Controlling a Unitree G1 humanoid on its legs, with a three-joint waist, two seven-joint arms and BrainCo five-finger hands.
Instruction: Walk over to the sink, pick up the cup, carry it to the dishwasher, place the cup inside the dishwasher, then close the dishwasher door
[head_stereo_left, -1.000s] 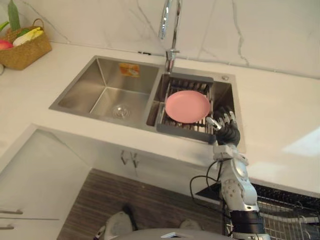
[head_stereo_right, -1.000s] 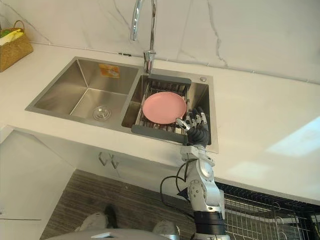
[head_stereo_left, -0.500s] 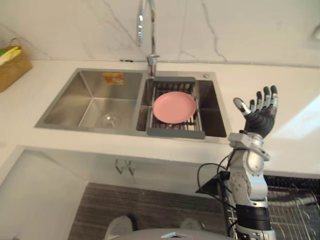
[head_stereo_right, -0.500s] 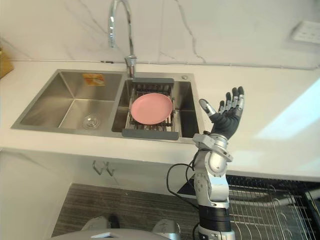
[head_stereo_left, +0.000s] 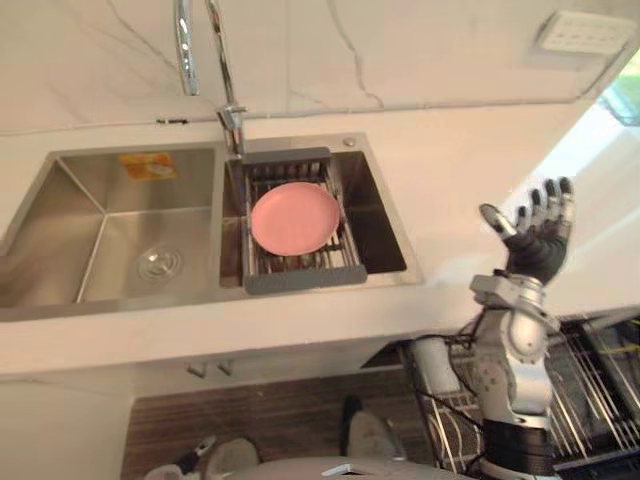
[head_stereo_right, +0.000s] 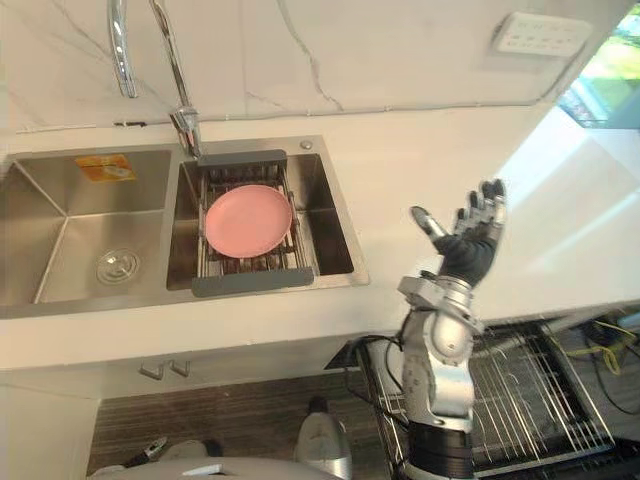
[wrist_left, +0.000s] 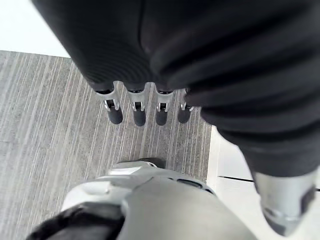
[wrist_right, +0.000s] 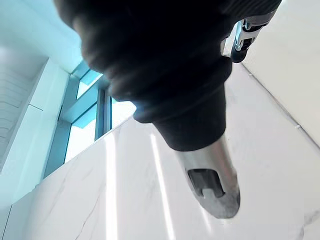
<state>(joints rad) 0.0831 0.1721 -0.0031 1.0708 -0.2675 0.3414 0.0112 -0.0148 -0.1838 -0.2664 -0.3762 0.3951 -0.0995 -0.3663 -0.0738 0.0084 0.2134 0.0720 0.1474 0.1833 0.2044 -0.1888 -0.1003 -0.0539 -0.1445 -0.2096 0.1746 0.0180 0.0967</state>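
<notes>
My right hand (head_stereo_left: 537, 240) is raised over the white counter (head_stereo_left: 450, 170), right of the sink, fingers spread and straight, palm bare and holding nothing. The steel double sink (head_stereo_left: 70, 200) lies at the left. Its right basin holds a grey drying rack (head_stereo_left: 300, 281) with a pink plate (head_stereo_left: 295, 217) on it. The pulled-out dishwasher rack (head_stereo_right: 525, 395) shows under the counter at the lower right. A pale rounded thing (head_stereo_left: 433, 363) sits at that rack's near corner; I cannot tell what it is. My left hand (wrist_left: 135, 112) hangs over the floor with straight fingers.
A chrome faucet (head_stereo_left: 185, 50) arches over the divide between the basins. A white wall socket (head_stereo_left: 583, 30) sits on the marble wall at the upper right. The counter stretches right toward a bright window. Striped grey flooring (wrist_left: 45, 125) lies below.
My right hand lifted from the sink's front edge and moved right, above the counter, staying open. The view has swung right, so the sink now sits further left.
</notes>
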